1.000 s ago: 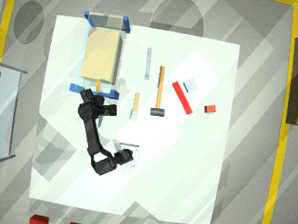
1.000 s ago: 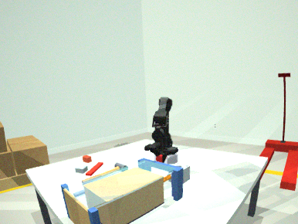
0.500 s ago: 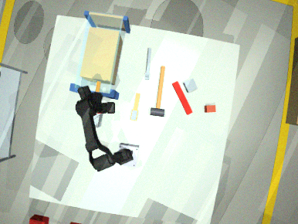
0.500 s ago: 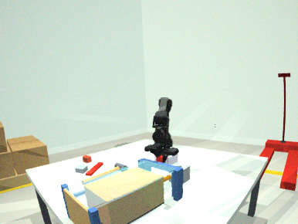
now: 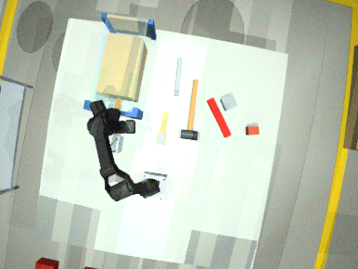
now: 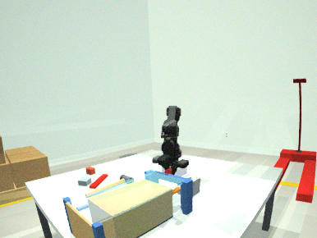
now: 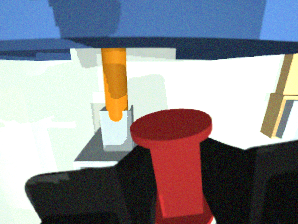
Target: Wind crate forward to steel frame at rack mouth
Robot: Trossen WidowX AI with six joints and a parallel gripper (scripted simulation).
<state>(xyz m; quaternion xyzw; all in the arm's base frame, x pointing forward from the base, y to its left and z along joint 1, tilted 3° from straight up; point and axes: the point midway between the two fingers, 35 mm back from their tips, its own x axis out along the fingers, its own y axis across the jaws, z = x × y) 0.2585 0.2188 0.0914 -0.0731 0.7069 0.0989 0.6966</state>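
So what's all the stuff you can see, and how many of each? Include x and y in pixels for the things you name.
crate (image 5: 121,65) (image 6: 137,205): one, tan, inside the rack
rack frame (image 5: 135,111) (image 6: 186,196): one, blue, around the crate
strap (image 6: 176,190) (image 7: 115,75): one, orange, from crate to winch
hand winch (image 5: 117,145) (image 7: 116,131): one, grey, near the rack mouth
knob (image 7: 177,170): one, red, in the gripper
hammer (image 5: 189,134): one, orange handle, black head, mid-bench
flat bars: two, one grey (image 5: 178,76), one red (image 5: 219,118)
brush-like tool (image 5: 162,130): one, yellow and grey, beside the hammer
blocks: two, one grey (image 5: 228,101), one red (image 5: 252,130)
pallet jack (image 6: 299,156): one, red, on the floor
cardboard boxes (image 6: 28,164): several, brown, on the floor
arm (image 5: 105,153) (image 6: 170,131): one, black
gripper (image 7: 168,136): one, black, shut on the knob
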